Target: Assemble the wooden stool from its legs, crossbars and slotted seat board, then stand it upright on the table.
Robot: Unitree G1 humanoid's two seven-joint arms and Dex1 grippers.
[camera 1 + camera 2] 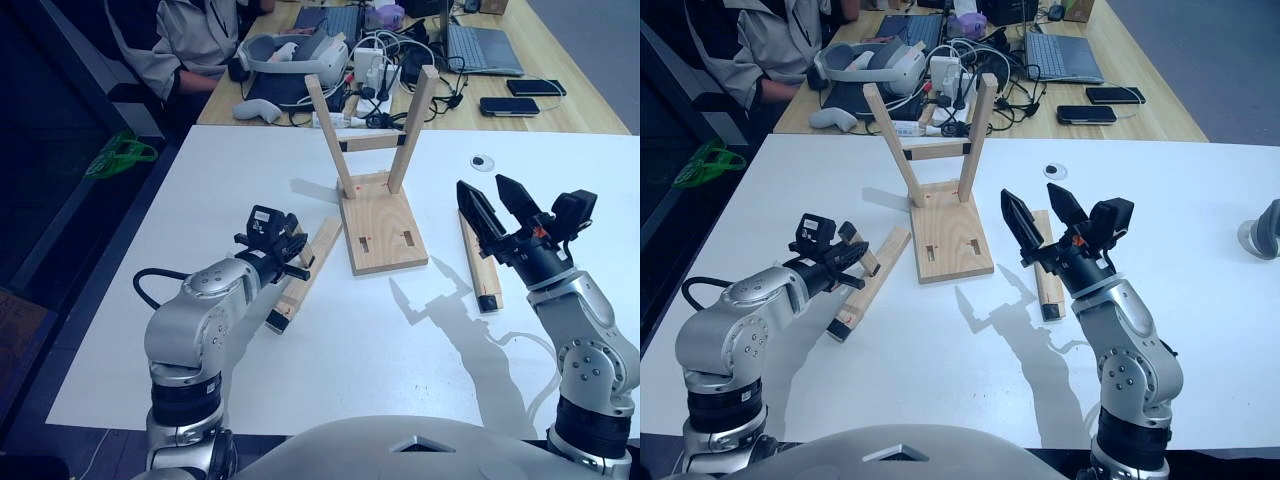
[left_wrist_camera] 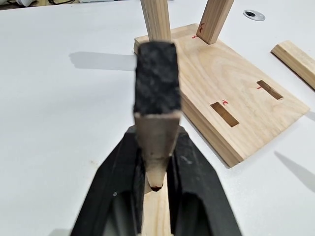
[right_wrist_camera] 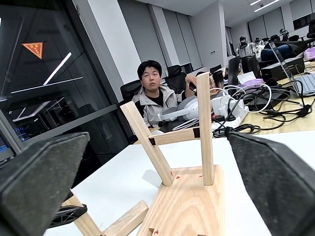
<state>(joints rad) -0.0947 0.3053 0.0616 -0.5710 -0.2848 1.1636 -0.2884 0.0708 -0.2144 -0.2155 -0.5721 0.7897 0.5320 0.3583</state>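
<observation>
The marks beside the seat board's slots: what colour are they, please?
Red marks, best in left wrist view.

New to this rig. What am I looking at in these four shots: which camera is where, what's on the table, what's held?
This is a humanoid robot with two arms, each ending in a two-finger gripper. Two pictures come from cameras in its head, looking down over the arms. The other two come from cameras on the wrists, looking along each gripper.

On the white table the seat board lies flat. Two legs stand in its slots, joined by a crossbar; two slots are empty.

The left gripper is shut on a loose leg. The right gripper is open and holds nothing. It is near another leg, which lies on the table to the right of the board.
</observation>
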